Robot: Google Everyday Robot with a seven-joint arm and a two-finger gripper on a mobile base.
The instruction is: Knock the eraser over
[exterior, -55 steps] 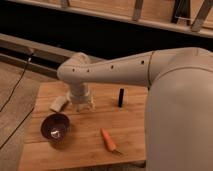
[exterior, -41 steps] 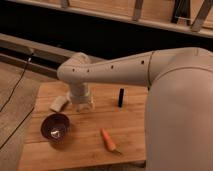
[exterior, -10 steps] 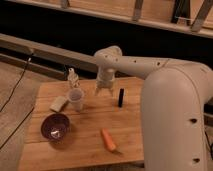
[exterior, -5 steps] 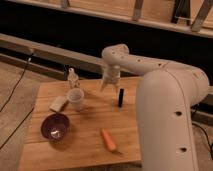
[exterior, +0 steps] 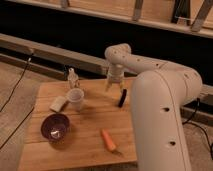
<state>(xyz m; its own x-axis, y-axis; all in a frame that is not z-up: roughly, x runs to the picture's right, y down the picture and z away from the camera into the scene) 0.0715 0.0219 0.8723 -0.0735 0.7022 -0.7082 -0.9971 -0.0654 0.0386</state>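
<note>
Camera view: vs. half a sec before, the gripper (exterior: 114,85) had shifted right and now hung over the table's (exterior: 90,135) back edge w/ fingers (exterior: 108,85) spread a little, holding nothing, while the eraser (exterior: 121,98), just below and right of it, leaned instead of standing straight, its base nr the table's right side. The cup (exterior: 76,98), beige block (exterior: 58,103), small bottle (exterior: 73,78) and purple bowl (exterior: 55,126) sat in the left half as before, carrot (exterior: 109,140) nr the front edge. Bare wood lay btw cup and eraser; the robot's body crowded the right edge.
</note>
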